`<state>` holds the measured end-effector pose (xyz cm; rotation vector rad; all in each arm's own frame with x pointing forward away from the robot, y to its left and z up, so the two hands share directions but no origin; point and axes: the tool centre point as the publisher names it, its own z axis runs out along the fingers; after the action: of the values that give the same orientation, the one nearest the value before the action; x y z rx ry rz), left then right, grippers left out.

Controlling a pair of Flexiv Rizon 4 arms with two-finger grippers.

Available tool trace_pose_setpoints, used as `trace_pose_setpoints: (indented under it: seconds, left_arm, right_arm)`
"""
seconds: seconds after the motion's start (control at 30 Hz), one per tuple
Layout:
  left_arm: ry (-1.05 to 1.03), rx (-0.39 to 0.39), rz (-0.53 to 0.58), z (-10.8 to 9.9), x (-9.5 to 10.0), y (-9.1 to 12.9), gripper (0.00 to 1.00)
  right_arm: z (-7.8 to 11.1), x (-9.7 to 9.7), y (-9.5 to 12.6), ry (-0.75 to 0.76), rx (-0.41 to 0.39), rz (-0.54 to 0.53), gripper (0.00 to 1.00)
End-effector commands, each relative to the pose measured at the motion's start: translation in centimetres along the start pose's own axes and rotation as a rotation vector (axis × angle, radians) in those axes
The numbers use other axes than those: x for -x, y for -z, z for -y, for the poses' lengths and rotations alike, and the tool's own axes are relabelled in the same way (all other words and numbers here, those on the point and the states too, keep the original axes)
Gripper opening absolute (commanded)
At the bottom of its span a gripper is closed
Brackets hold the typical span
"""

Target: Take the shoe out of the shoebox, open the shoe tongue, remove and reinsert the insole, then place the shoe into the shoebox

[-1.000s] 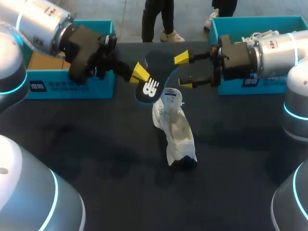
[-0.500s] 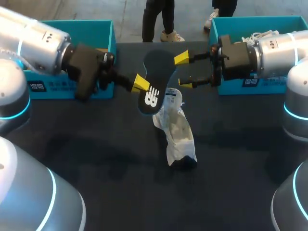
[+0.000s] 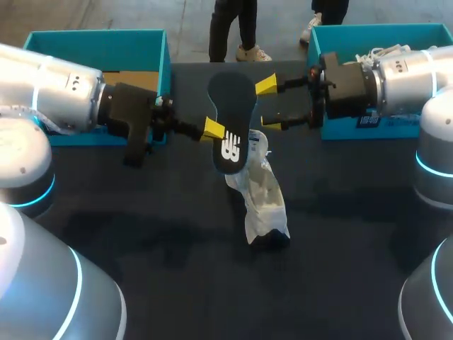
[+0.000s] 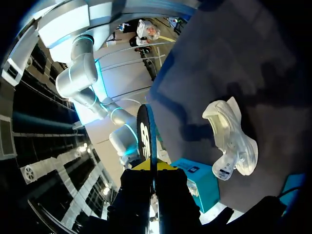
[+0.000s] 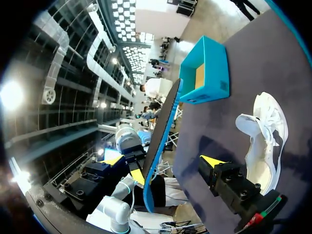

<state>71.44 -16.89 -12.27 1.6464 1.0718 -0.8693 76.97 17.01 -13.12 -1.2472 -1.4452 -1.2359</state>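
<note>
One-handed: clamping left claw (image 3: 214, 129) on the insole (image 3: 233, 99) near its heel, holding it just beside the spread-apart right claw (image 3: 270, 104). Likely handling light, thin, floppy; pinching its edge. Leaving the shoe (image 3: 260, 191) lying below both claws.

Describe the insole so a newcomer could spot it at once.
On the dark table, find the white shoe lying at the middle. Just above it the left gripper holds up the insole by its edge. It is the only thin, flat, dark, foot-shaped piece, with a white logo near one end.
</note>
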Motion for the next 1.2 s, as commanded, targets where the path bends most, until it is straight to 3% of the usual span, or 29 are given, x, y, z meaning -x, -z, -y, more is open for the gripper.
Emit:
trace_pose_setpoints:
  seconds: [0.03, 0.23, 0.43, 0.53, 0.57, 0.83, 0.87, 0.9, 1.2]
  left_arm:
    - [-0.015, 0.027, 0.004, 0.3, -0.3, -0.5, 0.00]
    - [-0.023, 0.037, 0.009, 0.3, -0.4, -1.2, 0.00]
    - [-0.032, 0.098, 0.000, 0.4, -0.8, -1.6, 0.00]
    - [-0.035, 0.106, -0.002, 0.4, -1.0, -1.9, 0.00]
    - [-0.032, 0.110, -0.003, 0.4, -1.0, -1.9, 0.00]
    - [-0.026, 0.122, -0.007, 0.2, -1.3, -2.2, 0.00]
    - [-0.027, 0.122, -0.007, 0.2, -1.3, -2.2, 0.00]
    - [-0.026, 0.122, -0.006, 0.1, -1.3, -2.2, 0.00]
    - [-0.025, 0.116, -0.001, 0.0, -1.3, -2.5, 0.00]
  right_arm:
    - [-0.4, 0.2, -0.9, 0.001, -0.004, -0.021, 1.00]
    - [-0.8, -0.1, -1.6, -0.010, -0.020, -0.048, 1.00]
    - [-1.0, -0.5, -2.2, -0.020, -0.029, -0.065, 1.00]
    - [-1.0, -0.6, -2.4, -0.023, -0.039, -0.065, 0.96]
    - [-1.0, -0.6, -2.5, -0.024, -0.041, -0.065, 0.89]
    - [-0.5, -0.5, -3.0, -0.037, -0.049, -0.069, 0.69]
    - [-0.4, -0.4, -3.0, -0.038, -0.049, -0.070, 0.65]
    - [-0.4, -0.4, -3.1, -0.040, -0.050, -0.073, 0.49]
    - [-0.2, 0.0, -3.2, -0.043, -0.047, -0.085, 0.21]
